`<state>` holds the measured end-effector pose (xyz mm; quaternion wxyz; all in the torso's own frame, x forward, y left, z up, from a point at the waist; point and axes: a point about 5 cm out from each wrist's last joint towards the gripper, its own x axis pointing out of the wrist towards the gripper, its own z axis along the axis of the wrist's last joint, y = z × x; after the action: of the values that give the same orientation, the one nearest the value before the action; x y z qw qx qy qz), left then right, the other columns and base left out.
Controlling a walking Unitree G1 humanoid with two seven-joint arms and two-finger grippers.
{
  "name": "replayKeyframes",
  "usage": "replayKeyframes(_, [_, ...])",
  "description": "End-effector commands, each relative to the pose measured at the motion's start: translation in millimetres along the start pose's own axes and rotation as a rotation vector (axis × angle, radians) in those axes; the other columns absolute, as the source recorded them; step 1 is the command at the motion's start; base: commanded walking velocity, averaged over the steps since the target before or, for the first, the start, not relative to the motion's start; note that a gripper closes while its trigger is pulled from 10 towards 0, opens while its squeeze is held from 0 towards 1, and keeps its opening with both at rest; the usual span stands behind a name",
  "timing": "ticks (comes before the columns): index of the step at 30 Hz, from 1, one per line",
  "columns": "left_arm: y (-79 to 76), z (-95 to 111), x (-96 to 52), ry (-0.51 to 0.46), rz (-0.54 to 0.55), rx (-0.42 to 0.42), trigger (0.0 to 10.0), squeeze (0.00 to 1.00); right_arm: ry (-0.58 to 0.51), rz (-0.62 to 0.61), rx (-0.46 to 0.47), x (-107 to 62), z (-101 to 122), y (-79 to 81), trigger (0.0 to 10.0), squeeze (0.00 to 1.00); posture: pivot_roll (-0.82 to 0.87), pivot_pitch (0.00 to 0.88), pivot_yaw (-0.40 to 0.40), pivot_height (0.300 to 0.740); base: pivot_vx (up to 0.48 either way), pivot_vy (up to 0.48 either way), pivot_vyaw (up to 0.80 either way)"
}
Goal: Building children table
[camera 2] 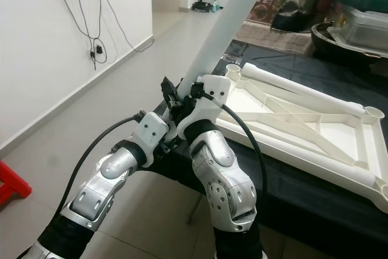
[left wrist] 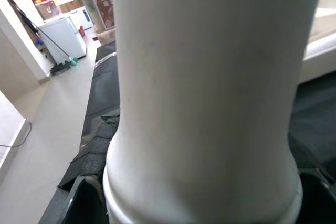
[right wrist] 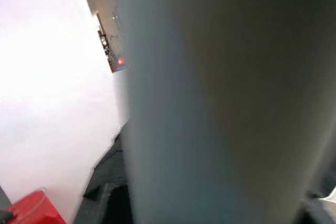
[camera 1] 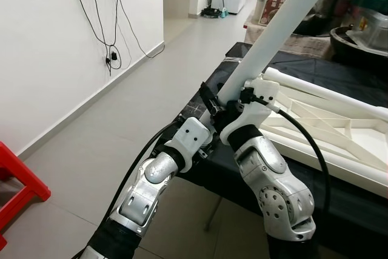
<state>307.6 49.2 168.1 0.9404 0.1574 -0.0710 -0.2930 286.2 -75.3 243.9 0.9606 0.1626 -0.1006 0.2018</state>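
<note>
- Both arms meet at the near corner of the black-covered surface (camera 1: 339, 207), and the left tool (camera 1: 209, 108) and right tool (camera 1: 242, 98) are each clamped on the lower end of one long white table leg (camera 1: 285, 19)
- The leg slants up and away from the robot over the surface; the two wrist views look along its smooth barrel and flared foot from very close
- The white table frame (camera 2: 315, 128) lies upside down on the black cloth, just beside the right tool, with another leg already lying along its far side and open round sockets at its corners
- Likely risk: the leg is long and held only at its bottom end, so its high end could swing and strike the bins and covered pots (camera 1: 364, 22) crowded at the back of the surface
- A second risk: the smooth plastic may twist in the grip, so that the foot meets a socket crooked and jams
- The frame sits close to the front edge; a hard push could slide it on the cloth
- To the robot's left the tiled floor (camera 1: 121, 119) is open, with a red stool (camera 1: 15, 183) near the white wall (camera 1: 48, 59)
</note>
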Motion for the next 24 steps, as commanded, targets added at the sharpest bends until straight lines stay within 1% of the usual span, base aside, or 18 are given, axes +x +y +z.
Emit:
replayKeyframes(1, [-1.6, -2, 0.0, 0.002, -0.012, 0.004, 0.0, 0.00, -0.011, 0.018, -0.019, -2.1, 2, 3.0, 10.0, 1.00, 0.12, 0.048, -0.055, 0.740, 0.000, 0.000, 0.00])
replayKeyframes(2, [-1.4, -2, 0.1, 0.003, -0.011, 0.005, 0.0, 0.00, -0.006, 0.040, -0.026, -2.8, 1, 4.6, 10.0, 1.00, 0.12, 0.048, -0.057, 0.740, 0.000, 0.000, 0.00])
replayKeyframes(6, [-0.6, -2, 0.4, 0.001, -0.006, 0.005, 0.0, 0.00, 0.000, 0.055, -0.043, -4.6, -1, 6.2, 10.0, 1.00, 0.12, 0.047, -0.056, 0.740, 0.000, 0.000, 0.00])
replayKeyframes(7, [0.6, -2, 0.7, 0.000, 0.002, 0.006, 0.0, 0.00, 0.002, 0.060, -0.048, -6.5, -1, 5.9, 10.0, 0.00, 0.12, 0.047, -0.056, 0.740, 0.000, 0.000, 0.00])
replayKeyframes(11, [1.8, -2, 1.2, 0.001, 0.008, 0.008, 0.0, 0.00, 0.009, 0.069, -0.049, -9.4, -2, 4.3, 10.0, 0.00, 0.12, 0.046, -0.060, 0.740, 0.000, 0.000, 0.00])
replayKeyframes(12, [4.9, -2, 2.3, 0.003, 0.023, -0.002, 0.0, 0.00, 0.036, 0.086, -0.054, -19.2, -4, -2.3, 10.0, 0.00, 0.12, 0.047, -0.057, 0.740, 0.000, 0.000, 0.00])
replayKeyframes(15, [5.7, -2, 2.6, 0.003, 0.026, -0.005, 0.0, 0.00, 0.047, 0.091, -0.054, -23.1, -5, -5.0, 10.0, 0.00, 0.12, 0.047, -0.057, 0.740, 0.000, 0.000, 0.00])
replayKeyframes(17, [7.9, -1, 3.1, 0.000, 0.035, 0.000, 0.0, 0.00, 0.063, 0.080, -0.070, -32.8, -6, -15.6, 10.0, 0.00, 0.12, 0.044, -0.058, 0.740, 0.000, 0.000, 0.00])
replayKeyframes(18, [7.9, -1, 3.1, 0.000, 0.035, 0.000, 0.0, 0.00, 0.063, 0.080, -0.070, -32.8, -6, -15.6, 10.0, 0.00, 0.12, 0.044, -0.058, 0.740, 0.000, 0.000, 0.00])
replayKeyframes(19, [8.5, -1, 3.2, -0.001, 0.037, 0.002, 0.0, 0.00, 0.067, 0.070, -0.077, -35.8, -6, -19.6, 10.0, 0.00, 0.12, 0.044, -0.058, 0.740, 0.000, 0.000, 0.00])
replayKeyframes(23, [10.8, 0, 2.7, -0.006, 0.044, 0.002, 0.0, 0.00, 0.063, -0.024, -0.106, -47.7, -6, -43.0, 10.0, 0.00, 0.12, 0.041, -0.055, 0.740, 0.000, 0.000, 0.00])
replayKeyframes(24, [10.8, 0, 2.7, -0.006, 0.044, 0.002, 0.0, 0.00, 0.063, -0.024, -0.106, -47.7, -6, -43.0, 10.0, 0.00, 0.12, 0.041, -0.055, 0.740, 0.000, 0.000, 0.00])
